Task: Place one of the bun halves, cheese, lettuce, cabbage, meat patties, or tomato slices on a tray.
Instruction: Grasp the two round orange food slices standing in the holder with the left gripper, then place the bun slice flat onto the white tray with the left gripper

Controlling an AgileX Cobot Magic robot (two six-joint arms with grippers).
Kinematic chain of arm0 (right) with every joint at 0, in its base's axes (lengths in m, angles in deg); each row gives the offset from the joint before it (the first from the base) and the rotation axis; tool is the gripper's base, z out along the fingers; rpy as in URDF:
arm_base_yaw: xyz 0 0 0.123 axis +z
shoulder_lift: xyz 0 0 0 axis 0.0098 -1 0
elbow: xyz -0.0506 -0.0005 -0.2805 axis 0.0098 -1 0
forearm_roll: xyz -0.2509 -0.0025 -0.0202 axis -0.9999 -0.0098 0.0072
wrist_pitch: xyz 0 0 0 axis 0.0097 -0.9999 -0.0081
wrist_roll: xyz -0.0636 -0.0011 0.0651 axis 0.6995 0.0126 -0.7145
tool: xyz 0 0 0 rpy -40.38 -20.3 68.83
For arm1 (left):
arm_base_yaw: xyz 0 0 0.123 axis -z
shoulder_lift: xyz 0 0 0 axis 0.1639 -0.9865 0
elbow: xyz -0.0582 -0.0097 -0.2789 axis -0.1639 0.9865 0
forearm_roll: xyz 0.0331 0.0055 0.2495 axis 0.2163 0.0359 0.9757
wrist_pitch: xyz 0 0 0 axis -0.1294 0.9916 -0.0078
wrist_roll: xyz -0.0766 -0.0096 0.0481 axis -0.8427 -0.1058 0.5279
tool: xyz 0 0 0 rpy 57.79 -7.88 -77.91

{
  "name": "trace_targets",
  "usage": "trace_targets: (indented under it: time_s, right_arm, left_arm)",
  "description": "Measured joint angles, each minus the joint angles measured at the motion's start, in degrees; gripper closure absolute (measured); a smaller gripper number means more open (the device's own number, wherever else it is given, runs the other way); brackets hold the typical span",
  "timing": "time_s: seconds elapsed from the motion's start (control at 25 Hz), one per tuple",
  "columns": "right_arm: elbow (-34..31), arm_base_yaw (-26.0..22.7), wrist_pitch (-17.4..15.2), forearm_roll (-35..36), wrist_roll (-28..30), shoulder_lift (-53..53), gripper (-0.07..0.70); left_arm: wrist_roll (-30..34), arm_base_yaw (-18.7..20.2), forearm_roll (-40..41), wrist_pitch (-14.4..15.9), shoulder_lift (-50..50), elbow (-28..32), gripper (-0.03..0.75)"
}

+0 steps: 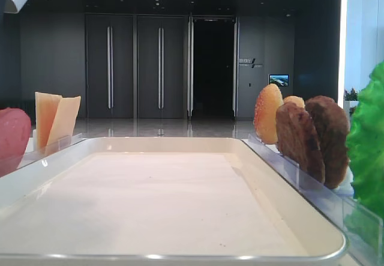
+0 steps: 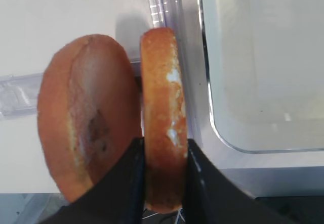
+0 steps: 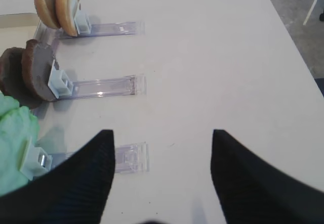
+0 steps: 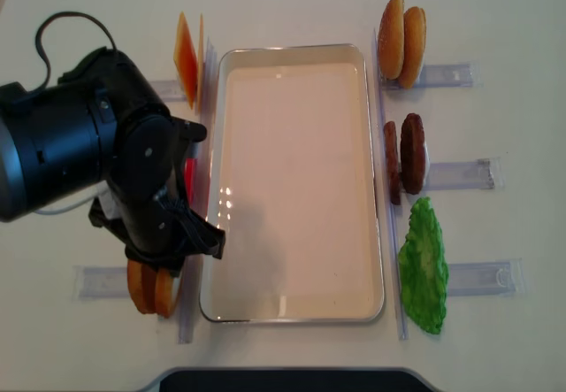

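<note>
**Left gripper pinching a bun half beside the tray**

The tray lies mid-table, its bed bare. The left arm covers the table to its left. Lettuce, meat patties and a bun pair stand on edge in clear holders along the right rim; cheese stands at the far left corner. The left gripper is pressed onto one bun half, upright just beside the tray's near left corner, a second half just beside it. Right gripper: jaws spread, holding nothing, above the table.
</note>
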Motion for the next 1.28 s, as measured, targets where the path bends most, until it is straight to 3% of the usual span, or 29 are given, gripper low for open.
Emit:
trace_targets:
  time_s: [0.2,0.48,0.8,1.28]
  right_arm:
    - [0.00,0.00,0.00,0.00,0.00,0.00,0.202]
    - [0.00,0.00,0.00,0.00,0.00,0.00,0.202]
    - [0.00,0.00,0.00,0.00,0.00,0.00,0.202]
    - [0.00,0.00,0.00,0.00,0.00,0.00,0.202]
  left_arm:
    - [0.00,0.00,0.07,0.20,0.00,-0.11,0.566]
    - [0.62,0.00,0.07,5.16,0.58,-6.37,0.571]
    - [1.24,0.00,0.22,5.86,4.85,-14.79,0.571]
    - [1.27,0.00,1.48,6.25,6.84,-15.40,0.575]
